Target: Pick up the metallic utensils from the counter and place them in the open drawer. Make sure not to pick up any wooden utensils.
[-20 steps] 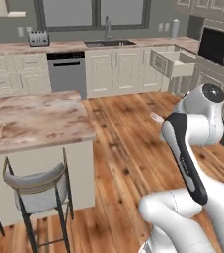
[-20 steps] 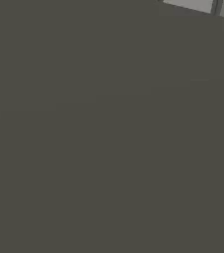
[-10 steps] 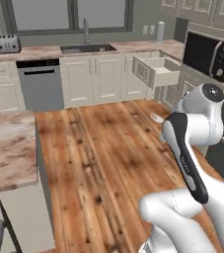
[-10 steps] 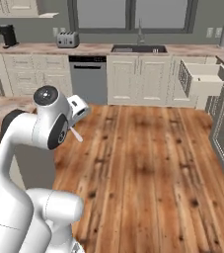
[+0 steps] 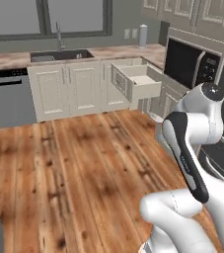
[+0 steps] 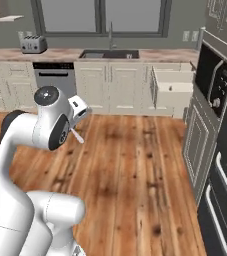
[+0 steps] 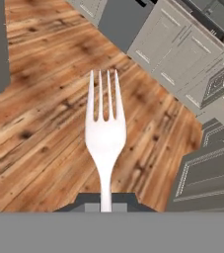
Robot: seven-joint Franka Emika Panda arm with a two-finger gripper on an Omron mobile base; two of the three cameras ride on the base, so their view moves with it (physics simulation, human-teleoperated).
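Note:
An all-white fork (image 7: pixel 105 133), one of the metallic utensils, stands up between my fingertips, and my gripper (image 7: pixel 105 203) is shut on its handle. From the right base view the fork (image 6: pixel 77 135) pokes down and forward from my gripper (image 6: pixel 73 127), held high over the wooden floor. The open drawer (image 5: pixel 139 82) juts from the cream cabinets at the back right; a small dark item shows in its pale inside. It also appears as the drawer (image 6: pixel 174 89) in the right base view and as the drawer (image 7: pixel 217 85) at the hand view's upper right. The island counter and the wooden utensils are out of view.
The sink counter (image 5: pixel 59 55) runs along the back wall, with a dishwasher (image 5: pixel 7 96) below and a toaster (image 6: pixel 33 45) on it. A dark oven and microwave stack (image 5: pixel 190 64) lines the right side beside the drawer. Wooden floor (image 5: pixel 74 163) stretches between me and the cabinets.
The whole picture has swung as the base drove: the island and stool have slid out on the left, and the drawer and oven wall have come nearer. The fork stays gripped.

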